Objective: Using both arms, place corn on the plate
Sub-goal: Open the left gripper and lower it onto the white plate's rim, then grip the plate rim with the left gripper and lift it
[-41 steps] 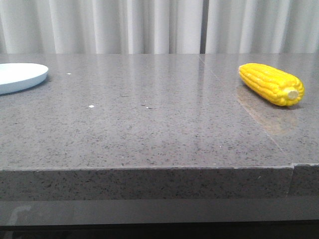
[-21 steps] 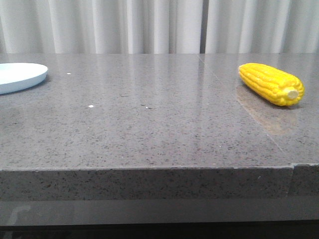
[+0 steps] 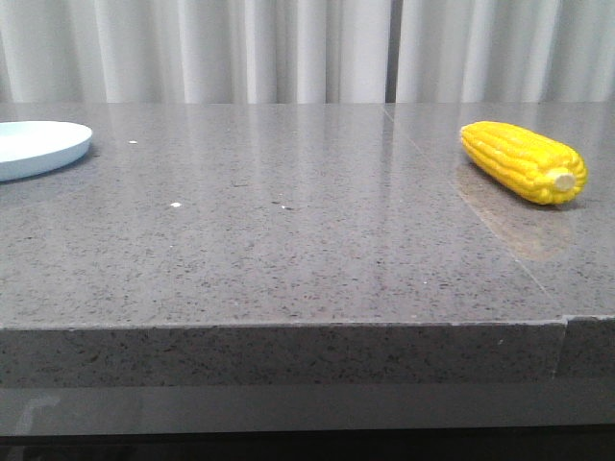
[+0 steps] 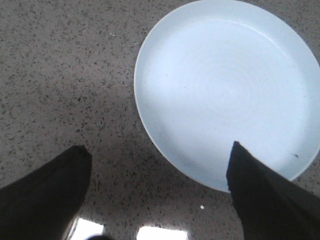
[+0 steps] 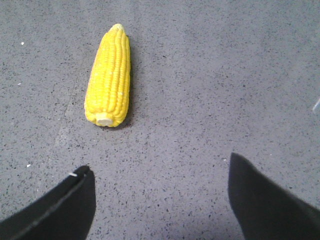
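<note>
The corn [image 3: 523,161] lies on its side on the grey speckled surface [image 3: 288,240], far to the right in the front view, its pale stub end turned toward the near right and its tapered tip pointing back and left. A faint yellow reflection shows on the polished stone just in front of it. The plate [image 3: 38,149] sits at the far left edge of that view, partly cut off by the frame, well apart from the corn, with the bare middle of the surface between them. Pale curtains [image 3: 288,48] hang behind.

Neither arm shows in the front view. In the left wrist view the left hand [image 4: 160,192] hovers over the plate's [image 4: 222,90] near rim with its two dark fingers [image 4: 45,195] spread wide; one finger overlaps the rim, the other is over bare stone. It holds nothing. The finger does not touch the plate but only passes above it.

In the right wrist view the right hand [image 5: 160,200] is likewise spread wide and empty, its fingers [image 5: 55,210] above the stone. The corn [image 5: 108,77] lies ahead of it, stub end nearest the hand, lined up closer to one finger than the other and clear of both.
</note>
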You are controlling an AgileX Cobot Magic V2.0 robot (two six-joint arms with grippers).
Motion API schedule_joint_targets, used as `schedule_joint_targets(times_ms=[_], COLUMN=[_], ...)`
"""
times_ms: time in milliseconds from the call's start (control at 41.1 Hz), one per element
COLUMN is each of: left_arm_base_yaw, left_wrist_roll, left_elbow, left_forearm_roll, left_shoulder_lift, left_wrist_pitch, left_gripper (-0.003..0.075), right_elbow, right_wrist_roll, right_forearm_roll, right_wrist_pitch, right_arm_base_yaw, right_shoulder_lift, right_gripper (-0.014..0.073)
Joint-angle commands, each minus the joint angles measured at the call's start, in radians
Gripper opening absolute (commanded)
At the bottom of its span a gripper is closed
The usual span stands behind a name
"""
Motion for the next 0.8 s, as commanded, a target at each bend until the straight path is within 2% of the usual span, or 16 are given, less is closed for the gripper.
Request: schedule_joint_targets(times_ms=[0,560,633,779], left_arm_base_yaw=[0.006,0.0,-0.006,-0.016], left_wrist_roll=[0.016,0.018,0.03,0.03], left_elbow=[-0.069,-0.268,-0.28,-0.287], left_forearm_roll=[-0.055,-0.073,-0.073,-0.073], left_shoulder_lift=[0.029,0.281,0.299,0.324], left_wrist_pitch=[-0.037,-0.034,-0.028,-0.004], left_gripper=[0.0545,0.0542,0.0514,0.0407], right_elbow=[-0.032,-0.032,-0.032,-0.032], right_wrist_roll=[-0.01,-0.01,-0.01,-0.01], right_forearm_roll=[-0.011,-0.01,-0.01,-0.01], right_wrist_pitch=[-0.071,-0.07,-0.07,-0.07], right_arm_base_yaw=[0.002,0.002,0.002,0.002], right_shoulder_lift=[0.008,0.008,0.008,0.008], right_gripper=[0.0577,0.0577,0.0577,0.0577])
